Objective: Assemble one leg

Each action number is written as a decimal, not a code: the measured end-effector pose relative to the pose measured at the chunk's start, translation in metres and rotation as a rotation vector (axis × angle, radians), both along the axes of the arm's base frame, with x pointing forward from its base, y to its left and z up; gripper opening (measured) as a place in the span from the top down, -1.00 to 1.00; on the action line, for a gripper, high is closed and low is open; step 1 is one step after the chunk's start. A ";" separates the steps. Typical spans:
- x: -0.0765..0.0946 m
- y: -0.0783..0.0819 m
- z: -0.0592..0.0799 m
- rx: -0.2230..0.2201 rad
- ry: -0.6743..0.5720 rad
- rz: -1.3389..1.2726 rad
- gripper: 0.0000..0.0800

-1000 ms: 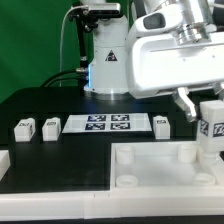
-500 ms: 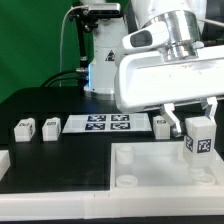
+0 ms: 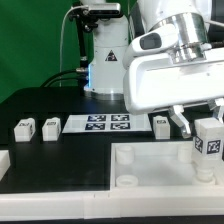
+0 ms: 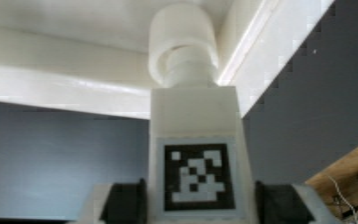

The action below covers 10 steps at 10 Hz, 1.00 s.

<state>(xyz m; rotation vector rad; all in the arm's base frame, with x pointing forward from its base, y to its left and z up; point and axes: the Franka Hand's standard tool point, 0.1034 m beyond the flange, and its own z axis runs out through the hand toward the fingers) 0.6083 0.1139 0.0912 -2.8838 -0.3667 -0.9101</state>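
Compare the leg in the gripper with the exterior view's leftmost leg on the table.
The held leg stands upright, clamped in the gripper; the leftmost leg sits low and free on the black table. The held leg is over the white tray at the exterior view's right; the leftmost leg is at its left, past the marker board. Both are white with a black-and-white tag.

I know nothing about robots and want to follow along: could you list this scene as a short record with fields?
Gripper: shut on the leg
Leg: upright, over the tray's corner on the exterior view's right; contact unclear
Loose legs: three on the table, flanking the marker board
Tray: lying on the table, at the front of the exterior view
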 end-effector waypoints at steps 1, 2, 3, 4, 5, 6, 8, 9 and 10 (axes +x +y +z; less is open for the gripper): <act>-0.001 0.000 -0.003 0.000 0.007 0.000 0.27; -0.001 0.000 -0.003 0.000 0.008 0.000 0.27; -0.002 0.000 -0.005 0.000 0.010 0.000 0.27; -0.002 -0.001 -0.007 0.000 0.012 -0.001 0.27; -0.005 -0.001 -0.014 0.000 0.022 -0.001 0.27; -0.004 -0.002 -0.014 0.001 0.010 -0.005 0.27; -0.004 -0.003 -0.014 0.001 0.011 -0.005 0.27; -0.004 -0.003 -0.014 0.001 0.014 -0.005 0.27; -0.004 -0.002 -0.014 0.001 0.019 -0.004 0.27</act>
